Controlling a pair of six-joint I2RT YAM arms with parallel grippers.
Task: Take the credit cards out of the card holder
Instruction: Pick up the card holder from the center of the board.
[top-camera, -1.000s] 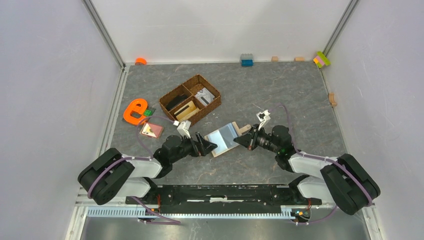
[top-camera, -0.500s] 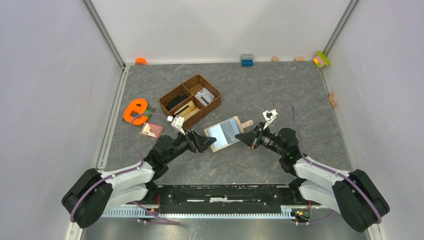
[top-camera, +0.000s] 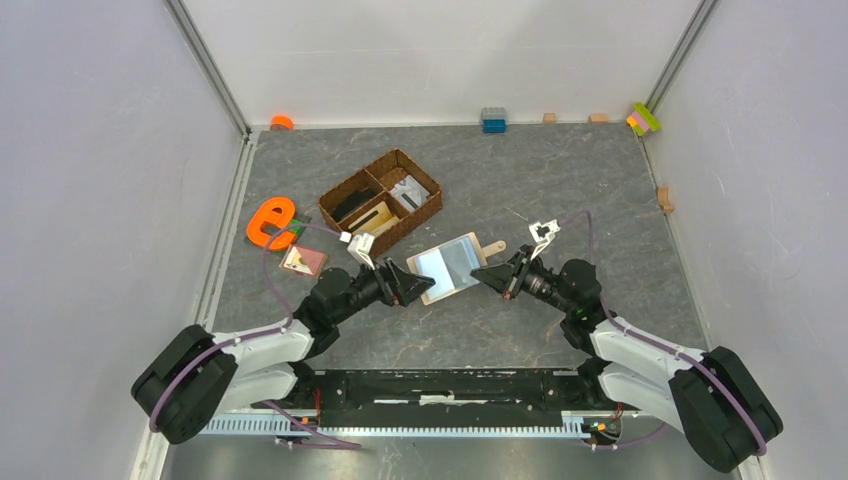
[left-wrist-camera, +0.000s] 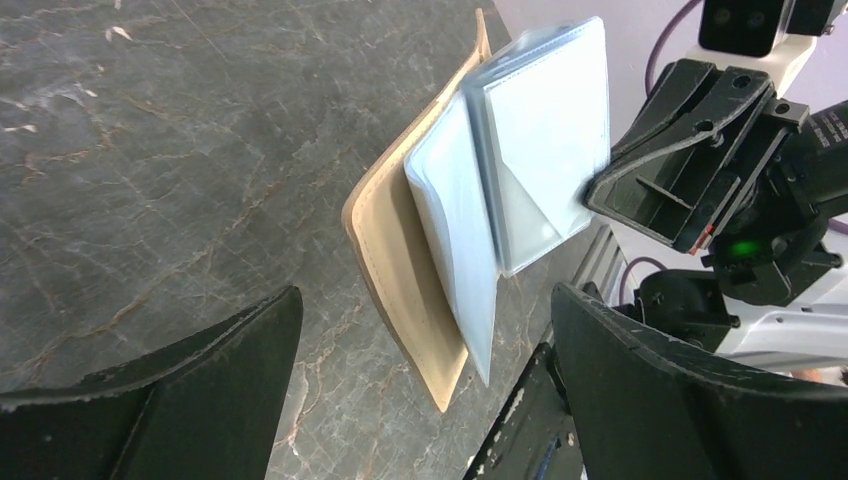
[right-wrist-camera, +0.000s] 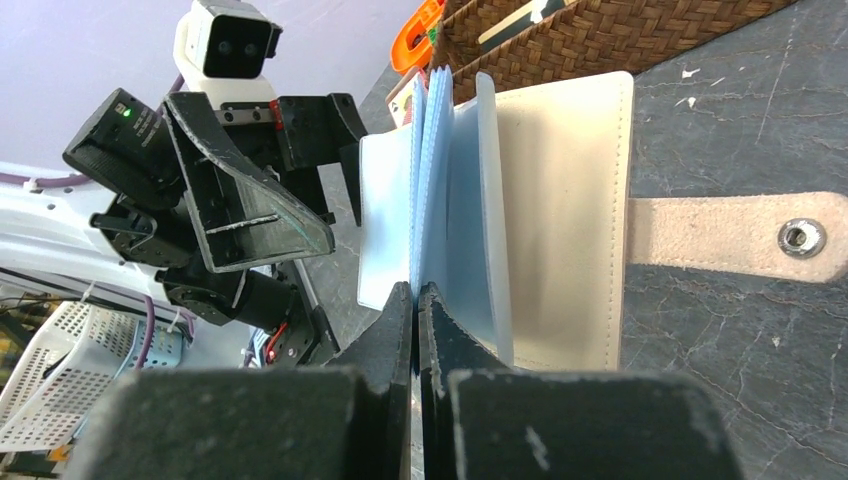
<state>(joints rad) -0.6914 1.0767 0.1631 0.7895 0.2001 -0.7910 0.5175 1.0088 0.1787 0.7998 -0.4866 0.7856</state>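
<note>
The beige card holder (top-camera: 452, 265) hangs open above the table between my two grippers, its clear-grey sleeves (left-wrist-camera: 520, 150) fanned up. My right gripper (top-camera: 487, 275) is shut on one sleeve at the holder's right edge; in the right wrist view the closed gripper (right-wrist-camera: 415, 290) pinches the sleeve beside the beige cover (right-wrist-camera: 570, 200). My left gripper (top-camera: 412, 286) is open at the holder's left edge, and in the left wrist view the gripper (left-wrist-camera: 422, 300) stands astride the cover's corner without touching it. A pinkish card (top-camera: 303, 260) lies flat on the table to the left. I see no card in the sleeves.
A brown wicker compartment basket (top-camera: 432, 192) stands just behind the card holder, with small items inside. An orange letter-shaped toy (top-camera: 268, 222) lies beside the pinkish card. Small blocks line the back wall and right edge. The holder's tab (right-wrist-camera: 740, 237) points right.
Since a second ago both arms have risen and the card holder has moved a little away from the bases. In the last half second almost nothing has moved.
</note>
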